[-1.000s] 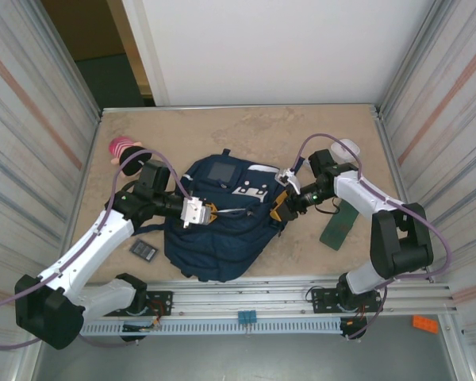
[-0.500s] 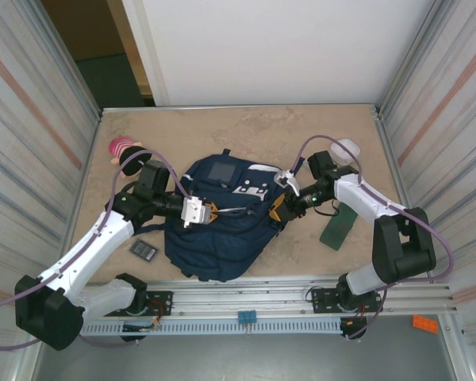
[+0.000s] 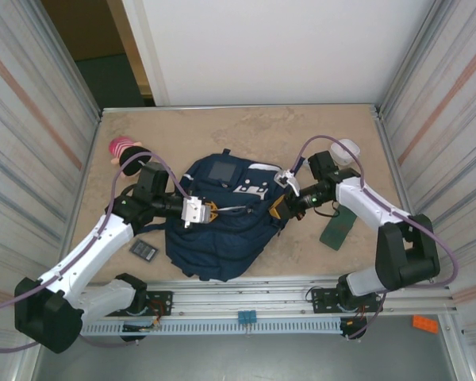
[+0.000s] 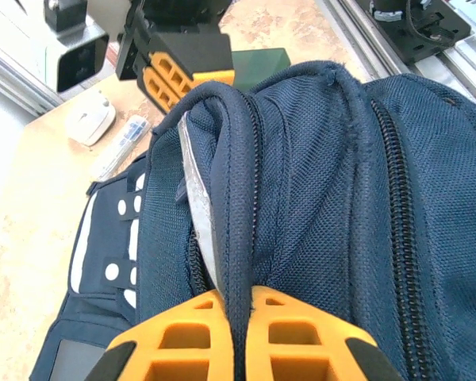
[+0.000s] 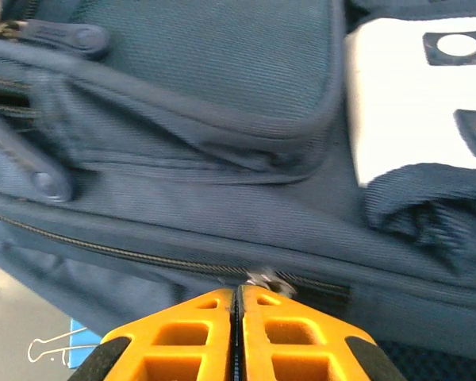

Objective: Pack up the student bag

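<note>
Right elbow swings out; left gripper (image 3: 212,212), right gripper (image 3: 278,206) are clamped on backpack (image 3: 222,242).
Green book (image 3: 339,226), pink toy (image 3: 124,149) flank it.

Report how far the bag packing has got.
Done: nothing visibly packed. In hand: left gripper pinches the student bag by its rim, and right gripper is shut on the zip pull. Left: green slab, dark gadget, pink toy and white item lie outside.
</note>
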Tool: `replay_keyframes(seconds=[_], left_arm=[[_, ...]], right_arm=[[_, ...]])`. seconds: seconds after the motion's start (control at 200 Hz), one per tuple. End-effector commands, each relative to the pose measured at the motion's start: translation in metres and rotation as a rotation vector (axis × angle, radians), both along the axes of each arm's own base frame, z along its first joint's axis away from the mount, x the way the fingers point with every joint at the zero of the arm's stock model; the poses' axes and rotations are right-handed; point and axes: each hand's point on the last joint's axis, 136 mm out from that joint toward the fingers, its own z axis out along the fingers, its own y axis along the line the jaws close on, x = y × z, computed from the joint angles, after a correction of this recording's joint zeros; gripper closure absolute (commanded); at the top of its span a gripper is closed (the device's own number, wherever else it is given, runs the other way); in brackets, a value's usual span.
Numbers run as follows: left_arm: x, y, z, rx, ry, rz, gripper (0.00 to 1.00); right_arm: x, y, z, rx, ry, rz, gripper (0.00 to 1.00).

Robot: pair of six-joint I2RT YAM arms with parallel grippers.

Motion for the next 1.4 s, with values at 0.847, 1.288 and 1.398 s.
replay_keyframes(seconds=[0.847,1.288,1.398], left_arm=[[0.004,-0.009,0.059,-0.191,-0.121,-0.055,1.00],[0.005,-0.009,0.058,-0.198,-0.114,-0.049,1.00],[0.006,-0.009,0.056,-0.196,-0.110,-0.047,1.00]], right_arm=[[0.020,-0.011,0.001,0.101,0.082,-0.188,0.27],[0.004,0.006,0.020,0.194,0.070,-0.019,0.51],[-0.002,0.005,0.029,0.222,0.036,-0.015,0.55]])
